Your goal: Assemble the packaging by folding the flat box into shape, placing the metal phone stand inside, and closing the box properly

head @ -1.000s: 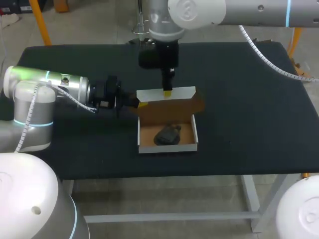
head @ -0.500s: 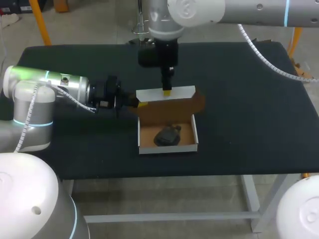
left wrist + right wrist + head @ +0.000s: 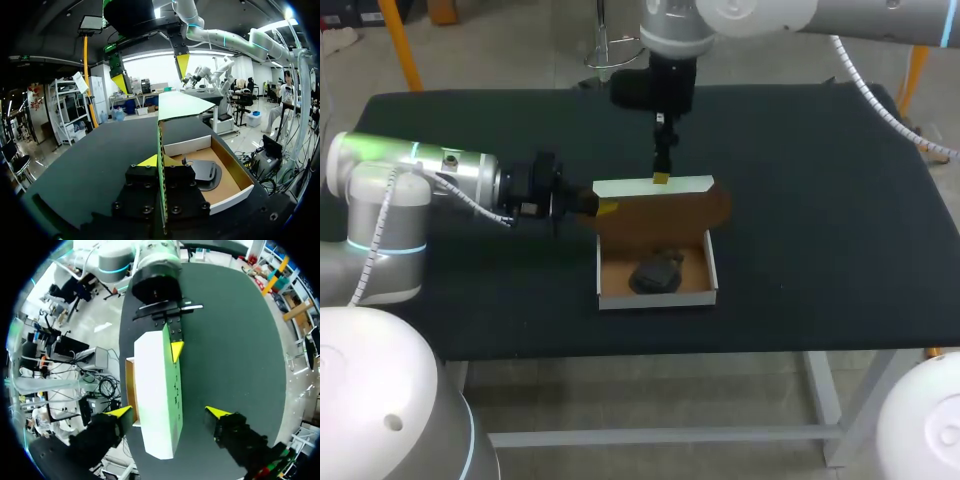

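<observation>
The cardboard box (image 3: 657, 290) lies open at the table's middle, and the dark metal phone stand (image 3: 655, 270) rests inside its tray. Its lid (image 3: 665, 210) stands upright at the tray's far side, with a white top flap (image 3: 655, 186) folded forward. My left gripper (image 3: 600, 207) is shut on the lid's left edge; the left wrist view shows the gripper (image 3: 160, 161) pinching that edge (image 3: 161, 140), with the stand (image 3: 202, 172) beyond it. My right gripper (image 3: 662, 176) hovers just above the flap. In the right wrist view the gripper (image 3: 169, 412) is open, its fingers straddling the flap (image 3: 152, 385) without touching.
The black table (image 3: 820, 200) stretches wide to the right of the box and behind it. My right arm comes down over the table's far middle; my left arm lies low across the left side.
My right gripper has opened wide, let go of the lid's top flap and risen a little. The lid stays upright in my left gripper, which has not moved.
</observation>
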`<action>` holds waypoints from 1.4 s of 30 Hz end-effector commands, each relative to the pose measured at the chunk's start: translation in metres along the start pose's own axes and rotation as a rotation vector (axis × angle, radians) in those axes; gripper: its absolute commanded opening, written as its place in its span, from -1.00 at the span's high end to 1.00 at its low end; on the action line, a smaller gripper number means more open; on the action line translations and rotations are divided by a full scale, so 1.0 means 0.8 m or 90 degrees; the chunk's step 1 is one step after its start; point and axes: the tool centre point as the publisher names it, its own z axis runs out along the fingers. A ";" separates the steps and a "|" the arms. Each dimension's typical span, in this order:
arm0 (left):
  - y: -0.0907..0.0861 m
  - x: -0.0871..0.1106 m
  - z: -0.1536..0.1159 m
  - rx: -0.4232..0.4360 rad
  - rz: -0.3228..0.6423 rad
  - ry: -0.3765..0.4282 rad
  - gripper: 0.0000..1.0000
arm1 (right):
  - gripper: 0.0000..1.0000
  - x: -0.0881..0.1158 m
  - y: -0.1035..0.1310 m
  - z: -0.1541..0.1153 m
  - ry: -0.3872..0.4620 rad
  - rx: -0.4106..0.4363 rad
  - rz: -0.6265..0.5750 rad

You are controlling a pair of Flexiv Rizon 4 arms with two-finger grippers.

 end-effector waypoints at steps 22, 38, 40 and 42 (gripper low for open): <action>0.004 0.000 0.001 0.001 0.001 0.001 1.00 | -1.00 0.003 -0.032 -0.033 -0.051 -0.043 0.152; 0.000 0.010 -0.006 -0.003 0.062 -0.022 1.00 | -1.00 -0.002 -0.043 -0.039 -0.063 -0.046 0.296; -0.001 0.011 -0.006 -0.004 0.080 -0.026 1.00 | -1.00 -0.002 -0.047 -0.039 -0.056 -0.057 0.321; -0.002 0.012 -0.007 -0.005 0.088 -0.030 1.00 | -1.00 -0.002 -0.051 -0.038 -0.050 -0.062 0.344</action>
